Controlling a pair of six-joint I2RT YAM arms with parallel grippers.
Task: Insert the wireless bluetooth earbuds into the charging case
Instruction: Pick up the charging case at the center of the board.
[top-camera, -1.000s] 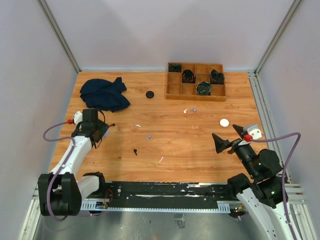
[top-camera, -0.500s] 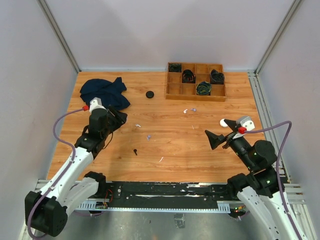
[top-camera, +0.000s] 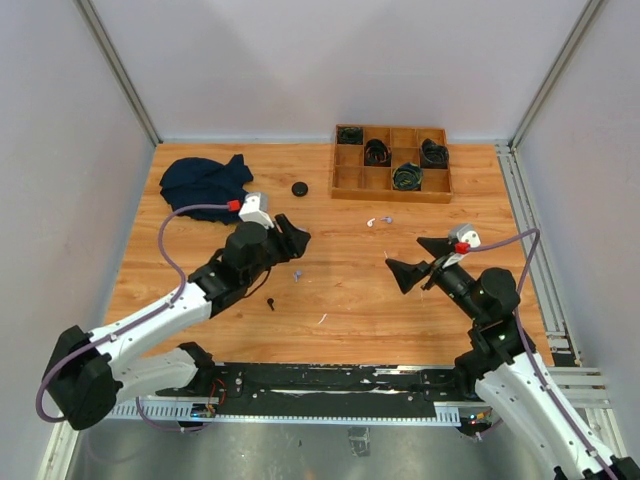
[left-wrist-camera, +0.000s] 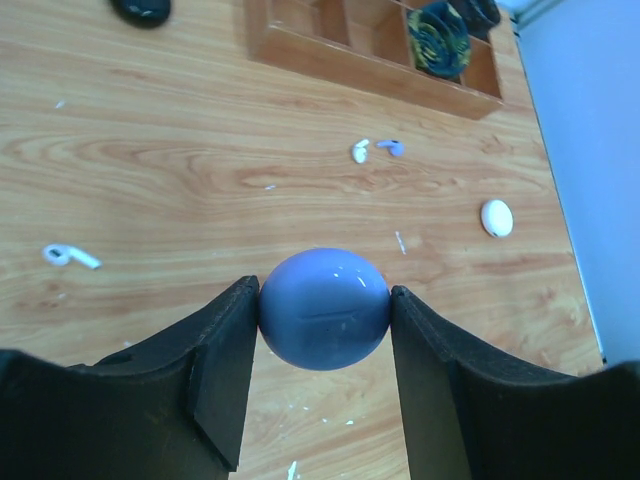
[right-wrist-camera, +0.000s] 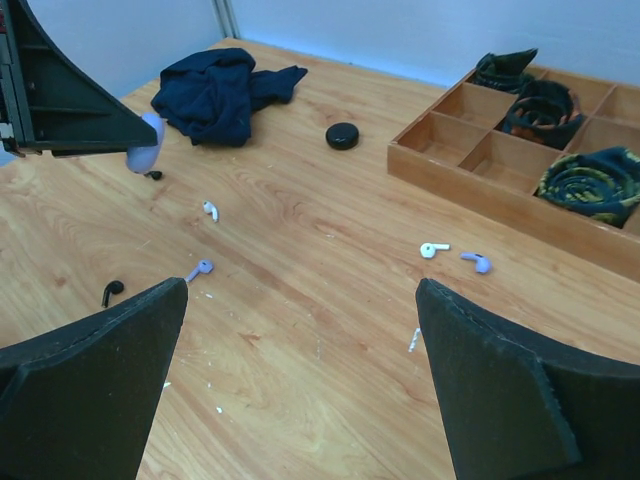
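My left gripper (left-wrist-camera: 323, 292) is shut on a round blue-purple charging case (left-wrist-camera: 323, 310), held above the wood near the table's middle (top-camera: 293, 240). The right wrist view shows that case (right-wrist-camera: 146, 143) at the left fingertips. My right gripper (top-camera: 414, 260) hangs open and empty (right-wrist-camera: 302, 290) right of centre. Earbuds lie loose on the table: a white one (right-wrist-camera: 210, 210), a purple one (right-wrist-camera: 200, 268) and a black one (right-wrist-camera: 111, 291) near the left gripper, and a white (right-wrist-camera: 432, 249) and purple (right-wrist-camera: 478, 262) pair nearer the tray.
A wooden compartment tray (top-camera: 391, 185) with rolled-up patterned cloths stands at the back right. A dark blue cloth (top-camera: 208, 186) lies back left, with a black round case (top-camera: 299, 188) beside it. A white round case (left-wrist-camera: 497, 218) sits toward the right side.
The left arm has swung from the table's left edge toward the middle, still carrying the case. The right gripper has moved left and forward, staying open.
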